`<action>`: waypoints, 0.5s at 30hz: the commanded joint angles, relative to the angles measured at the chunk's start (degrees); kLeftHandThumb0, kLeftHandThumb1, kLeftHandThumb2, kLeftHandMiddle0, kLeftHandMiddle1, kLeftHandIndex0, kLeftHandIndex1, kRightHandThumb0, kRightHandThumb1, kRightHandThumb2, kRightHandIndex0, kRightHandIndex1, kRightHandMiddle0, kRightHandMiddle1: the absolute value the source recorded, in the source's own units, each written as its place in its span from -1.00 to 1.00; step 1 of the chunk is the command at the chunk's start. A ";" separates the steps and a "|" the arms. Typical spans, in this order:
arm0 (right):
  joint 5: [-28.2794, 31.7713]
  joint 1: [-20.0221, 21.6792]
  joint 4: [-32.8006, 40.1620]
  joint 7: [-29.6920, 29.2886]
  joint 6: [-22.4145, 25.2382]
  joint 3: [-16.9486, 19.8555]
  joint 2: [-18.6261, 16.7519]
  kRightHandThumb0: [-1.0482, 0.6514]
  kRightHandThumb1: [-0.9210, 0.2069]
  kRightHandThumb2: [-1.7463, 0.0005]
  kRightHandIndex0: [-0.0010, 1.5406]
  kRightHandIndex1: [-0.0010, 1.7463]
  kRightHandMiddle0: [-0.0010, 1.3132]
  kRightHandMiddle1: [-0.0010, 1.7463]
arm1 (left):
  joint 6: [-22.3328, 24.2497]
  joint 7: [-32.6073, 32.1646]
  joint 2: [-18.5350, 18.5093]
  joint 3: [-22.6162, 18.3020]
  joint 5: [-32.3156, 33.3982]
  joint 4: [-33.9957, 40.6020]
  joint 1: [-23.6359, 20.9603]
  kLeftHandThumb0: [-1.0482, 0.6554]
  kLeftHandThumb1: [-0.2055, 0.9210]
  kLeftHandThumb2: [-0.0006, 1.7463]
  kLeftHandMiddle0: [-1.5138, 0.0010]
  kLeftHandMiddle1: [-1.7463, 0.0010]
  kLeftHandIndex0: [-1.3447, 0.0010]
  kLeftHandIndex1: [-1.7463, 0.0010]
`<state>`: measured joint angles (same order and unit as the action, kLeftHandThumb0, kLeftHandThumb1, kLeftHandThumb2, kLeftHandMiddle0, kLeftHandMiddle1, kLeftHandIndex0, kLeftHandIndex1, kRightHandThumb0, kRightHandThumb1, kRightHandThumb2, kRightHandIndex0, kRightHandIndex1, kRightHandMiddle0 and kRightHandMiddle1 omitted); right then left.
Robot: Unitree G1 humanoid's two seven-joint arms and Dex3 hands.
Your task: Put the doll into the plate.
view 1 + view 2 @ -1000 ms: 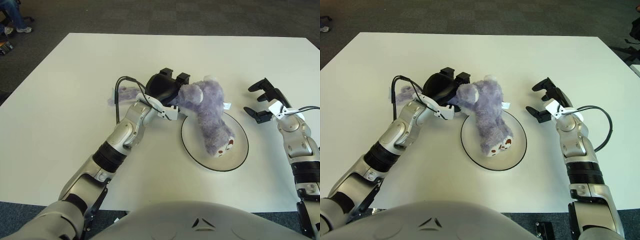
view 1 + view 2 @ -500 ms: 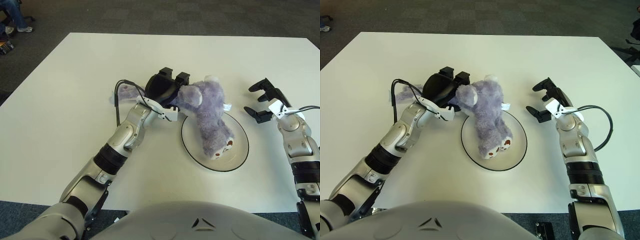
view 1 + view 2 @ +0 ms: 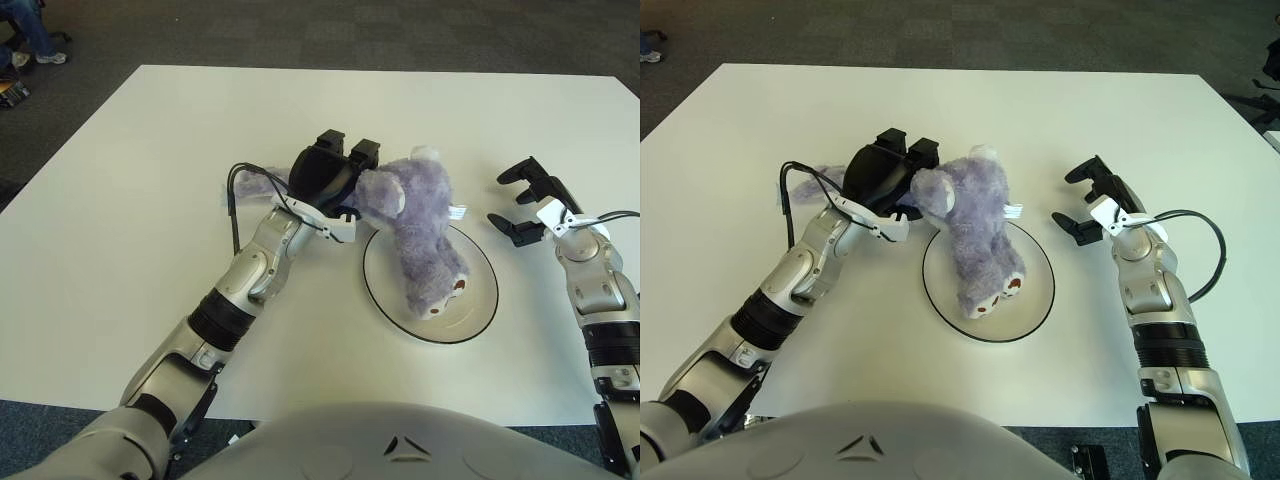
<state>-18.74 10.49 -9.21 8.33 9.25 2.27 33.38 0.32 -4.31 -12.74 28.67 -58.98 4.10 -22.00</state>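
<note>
The purple plush doll (image 3: 420, 230) lies slanted, its legs and feet inside the dark-rimmed round plate (image 3: 478, 302) and its head over the plate's far left rim. My left hand (image 3: 330, 172) is at the doll's head, its black fingers curled on a purple limb that sticks out on the hand's left side. My right hand (image 3: 522, 205) shows just right of the plate, fingers spread and holding nothing.
Everything sits on a white table (image 3: 150, 200) with dark carpet around it. A black cable (image 3: 236, 190) loops off my left wrist. A person's legs (image 3: 25, 35) show at the far left corner.
My left hand has edged slightly away from me, and the doll's body has shifted a little in the plate. The right hand has not moved.
</note>
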 commanded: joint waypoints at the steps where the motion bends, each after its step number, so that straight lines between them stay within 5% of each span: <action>1: 0.11 -1.94 -2.41 2.23 1.15 -1.52 -0.18 -0.08 0.27 -0.39 -0.87 0.83 -1.00 0.60 | -0.03 -1.53 0.16 -0.71 -0.38 0.58 -0.03 0.22 -0.34 0.71 0.19 -1.00 0.10 -0.99; 15: -0.51 -1.43 -3.48 2.21 1.03 -2.79 0.55 -0.11 0.25 -0.37 -0.90 0.73 -1.00 0.60 | 0.15 -1.03 1.32 -1.72 0.79 3.91 0.28 0.22 -0.39 0.74 0.17 -1.00 0.07 -0.99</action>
<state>-19.05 10.78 -10.21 8.36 8.51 0.98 34.43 0.38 -4.99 -11.63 27.80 -58.56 6.58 -21.95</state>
